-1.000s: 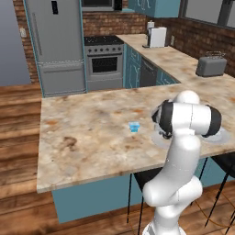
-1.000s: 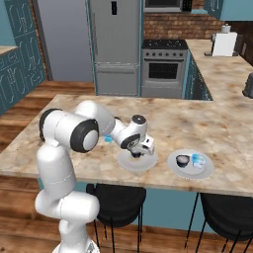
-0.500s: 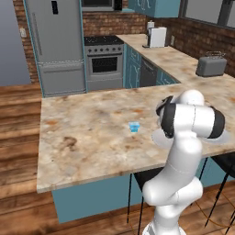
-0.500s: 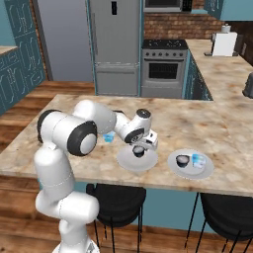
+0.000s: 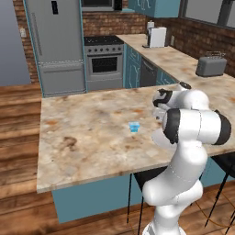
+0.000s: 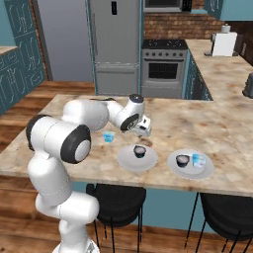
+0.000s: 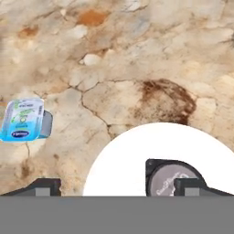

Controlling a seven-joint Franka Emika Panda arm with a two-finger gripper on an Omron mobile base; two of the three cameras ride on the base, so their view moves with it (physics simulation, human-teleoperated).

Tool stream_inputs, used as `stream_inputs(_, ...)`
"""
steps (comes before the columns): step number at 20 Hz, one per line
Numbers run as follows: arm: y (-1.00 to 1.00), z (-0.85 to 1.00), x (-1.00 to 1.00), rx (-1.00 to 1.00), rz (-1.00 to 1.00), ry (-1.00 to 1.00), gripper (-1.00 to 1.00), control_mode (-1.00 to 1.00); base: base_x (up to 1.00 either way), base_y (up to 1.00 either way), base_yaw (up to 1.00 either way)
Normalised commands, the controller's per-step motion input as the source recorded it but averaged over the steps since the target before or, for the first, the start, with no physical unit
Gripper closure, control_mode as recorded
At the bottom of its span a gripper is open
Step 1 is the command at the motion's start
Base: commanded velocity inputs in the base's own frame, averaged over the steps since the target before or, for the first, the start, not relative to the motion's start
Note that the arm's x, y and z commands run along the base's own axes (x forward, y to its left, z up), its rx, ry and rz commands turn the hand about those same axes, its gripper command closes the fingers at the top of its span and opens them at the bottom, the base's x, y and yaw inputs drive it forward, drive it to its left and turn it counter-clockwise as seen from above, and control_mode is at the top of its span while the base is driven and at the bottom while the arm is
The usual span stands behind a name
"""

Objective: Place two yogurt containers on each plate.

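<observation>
On the marble-patterned island counter [image 6: 207,123], the gripper [image 6: 142,129] hangs a little above the stone with its jaws spread wide and nothing between them; in the hand view one finger tip [image 7: 42,186] rises at the lower left and the other at the lower right, well apart.

Just below and in front of the jaws lies the near plate [image 6: 129,160], round and pale, flat on the counter; in the hand view its white surface [image 7: 137,160] fills the space between the finger tips. The far plate [image 6: 190,170] lies to the right of the jaws in the right base view, apart from the near plate, closer to the counter's front edge.

On the near plate stands one dark round yogurt cup [image 6: 140,151], upright, just beneath the jaws and free of them; in the hand view this cup [image 7: 164,176] sits beside the right finger tip, which partly covers it. On the far plate stand a second dark round cup [image 6: 183,160] and, just beside it, a light blue squarish cup [image 6: 198,160].

The other light blue yogurt cup [image 6: 108,137] rests on the bare counter, off both plates, to the left of the jaws in the right base view; in the hand view this cup [image 7: 23,119] lies beyond the left finger tip, and in the left base view it [image 5: 134,127] sits alone on the stone.
</observation>
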Motion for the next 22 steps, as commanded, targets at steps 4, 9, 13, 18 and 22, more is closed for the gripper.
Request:
stream_inputs(4, 1.00, -0.03, 0.81, 0.00, 0.15, 0.00, -1.00, -1.00, 0.00, 0.00, 0.00)
stream_inputs(9, 1.00, -0.02, 0.38, -0.07, 0.08, 0.14, -1.00, -1.00, 0.00, 0.00, 0.00)
stream_inputs(13, 0.35, -0.01, 0.09, -0.05, 0.00, 0.17, -1.00, -1.00, 0.00, 0.00, 0.00)
stream_inputs(18, 0.23, -0.25, 0.13, -0.09, -0.06, 0.06, -1.00, -1.00, 0.00, 0.00, 0.00)
stream_inputs(22, 0.02, -0.21, 0.01, 0.00, -0.02, 0.14, -1.00, -1.00, 0.00, 0.00, 0.00)
